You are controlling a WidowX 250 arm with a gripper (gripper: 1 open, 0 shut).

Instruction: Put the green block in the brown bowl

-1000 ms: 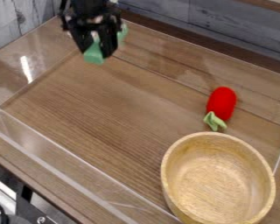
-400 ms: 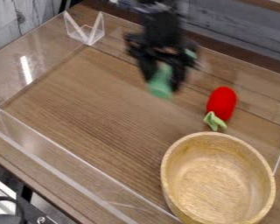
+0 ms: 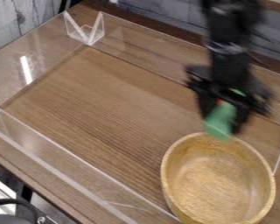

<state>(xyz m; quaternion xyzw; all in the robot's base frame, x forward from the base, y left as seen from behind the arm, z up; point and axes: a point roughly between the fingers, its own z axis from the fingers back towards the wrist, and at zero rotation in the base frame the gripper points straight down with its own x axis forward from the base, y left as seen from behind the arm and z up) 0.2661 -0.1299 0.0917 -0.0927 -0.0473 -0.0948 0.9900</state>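
Observation:
My gripper [image 3: 226, 121] points down at the right of the table, shut on the green block [image 3: 222, 122], a small mint-green bar held between its black fingers. The block hangs just above the far rim of the brown bowl [image 3: 189, 153], a large round light-tan wooden bowl at the lower right with nothing visible inside it. The arm rises from the gripper to the top edge of the frame and is blurred by motion.
Clear acrylic walls [image 3: 60, 166] fence the wooden table [image 3: 95, 105]. A small clear bracket [image 3: 84, 31] stands at the far left corner. The dark table edge runs along the lower left.
The gripper has carried the green block from the far left across to the right and lower, ending over the bowl's far rim. It now covers the red object seen earlier beside the bowl.

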